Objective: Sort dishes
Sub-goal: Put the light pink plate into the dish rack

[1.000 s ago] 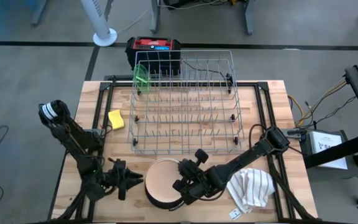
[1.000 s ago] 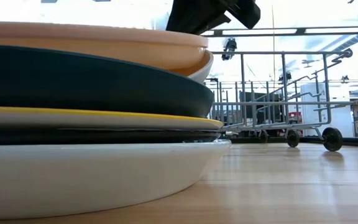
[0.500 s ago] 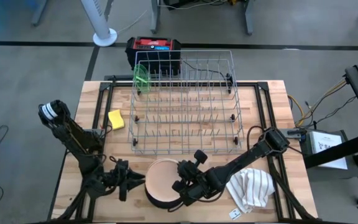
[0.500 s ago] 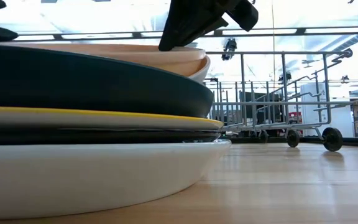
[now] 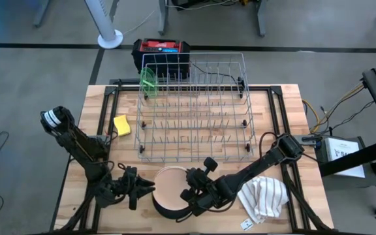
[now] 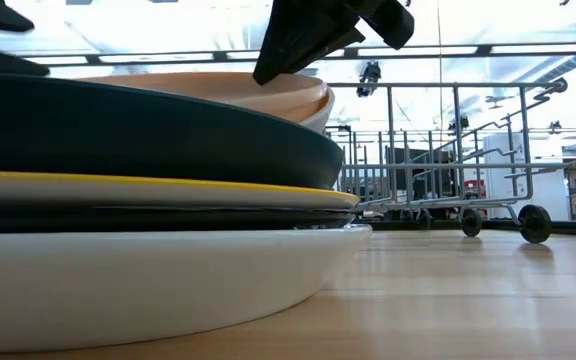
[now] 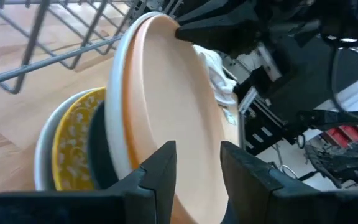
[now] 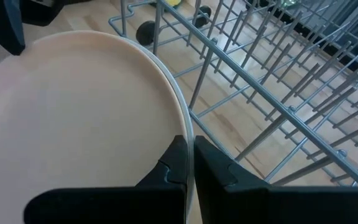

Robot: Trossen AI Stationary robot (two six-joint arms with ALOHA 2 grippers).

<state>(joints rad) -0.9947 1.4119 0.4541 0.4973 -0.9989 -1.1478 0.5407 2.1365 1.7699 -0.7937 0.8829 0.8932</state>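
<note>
A smooth round peach plate [image 5: 172,189] tops the stack of dishes [image 6: 148,200] in front of the wire rack [image 5: 194,108]. Its rim is pinched by the right gripper [image 8: 188,163] (fingers pressed together). The left gripper [image 7: 194,171], fingers spread, straddles the opposite rim. A speckled yellow plate [image 7: 73,146] is revealed by the left wrist view and, as a yellow rim, the low view.

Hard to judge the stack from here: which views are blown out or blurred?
Low view: the room behind the dish rack is blown out by backlight, and the near stack of dishes is soft. Left wrist view: the peach plate and claw fingers are soft. High view: evenly lit.
</note>
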